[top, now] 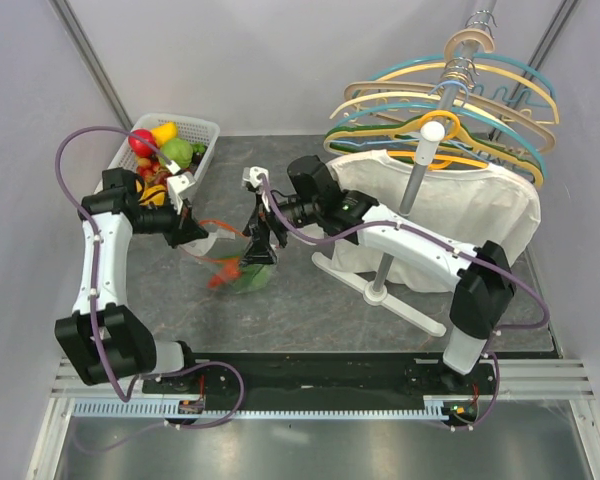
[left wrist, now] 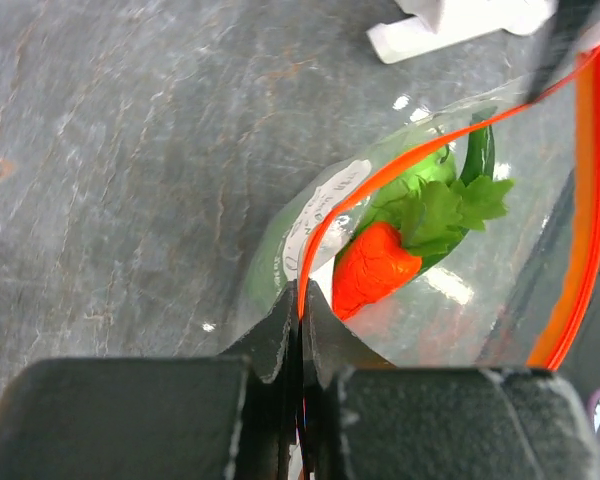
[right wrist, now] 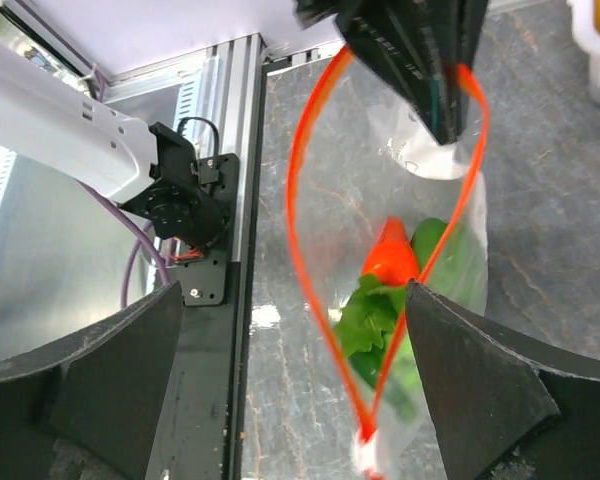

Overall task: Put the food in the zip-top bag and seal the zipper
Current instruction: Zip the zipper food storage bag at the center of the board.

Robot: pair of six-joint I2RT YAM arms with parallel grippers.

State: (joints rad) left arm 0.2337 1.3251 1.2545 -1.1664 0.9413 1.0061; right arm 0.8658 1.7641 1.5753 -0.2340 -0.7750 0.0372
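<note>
The clear zip-top bag (top: pixel 238 268) hangs over the grey table with its mouth open. Its red-orange zipper (right wrist: pixel 295 200) forms a wide loop. Inside lie an orange-red toy carrot (left wrist: pixel 375 265) with green leaves and an elongated green piece (left wrist: pixel 475 150). My left gripper (top: pixel 193 232) is shut on the zipper strip (left wrist: pixel 410 160) at one end of the mouth and holds the bag up. My right gripper (top: pixel 258 250) is open wide right above the mouth; in the right wrist view (right wrist: pixel 295 290) its right finger sits by the loop's right strand. More toy food (top: pixel 165 150) fills the white basket.
The white lattice basket (top: pixel 208 135) stands at the back left. A hanger rack (top: pixel 435 130) with a white shirt (top: pixel 460 210) stands on the right, its white base (top: pixel 380 295) close to the bag. The table's black front rail (right wrist: pixel 205 250) shows in the right wrist view.
</note>
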